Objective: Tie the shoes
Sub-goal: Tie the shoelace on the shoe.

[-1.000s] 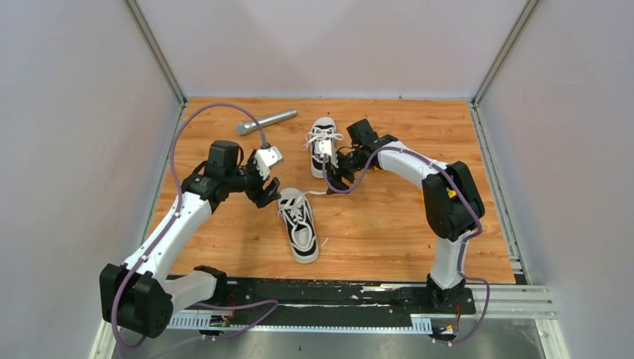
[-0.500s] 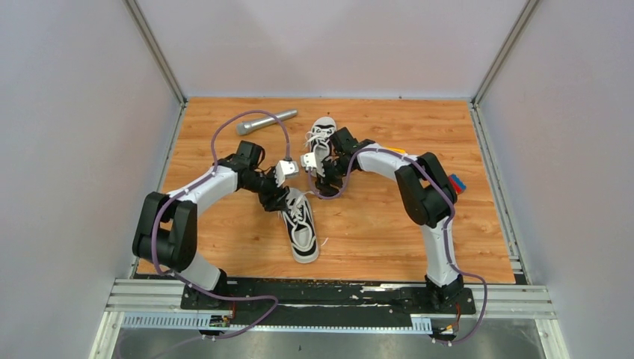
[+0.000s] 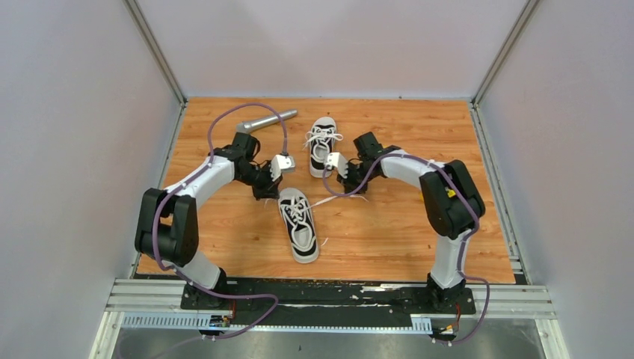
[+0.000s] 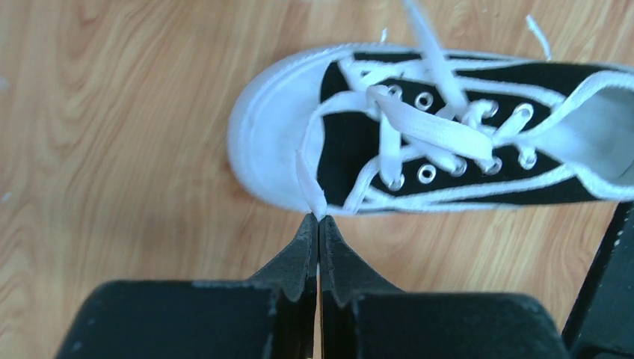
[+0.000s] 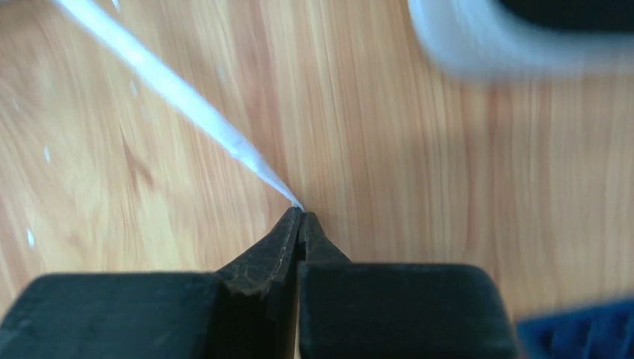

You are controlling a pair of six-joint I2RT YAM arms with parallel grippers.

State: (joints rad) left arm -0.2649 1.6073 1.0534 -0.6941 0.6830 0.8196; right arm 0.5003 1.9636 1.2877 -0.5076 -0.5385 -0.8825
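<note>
Plain pale walls (image 3: 321,45) enclose a wooden tabletop (image 3: 389,224).

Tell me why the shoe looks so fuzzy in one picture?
Right wrist view: the shoe edge in the top corner and the lace are smeared and out of focus. Left wrist view: the shoe is sharp, its eyelets clear. Top view: evenly lit, no glare on the wood.

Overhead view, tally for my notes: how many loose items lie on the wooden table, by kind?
Sneakers: 2
Grey metal cylinder: 1
Yellow item, partly hidden: 1
Total: at least 4
</note>
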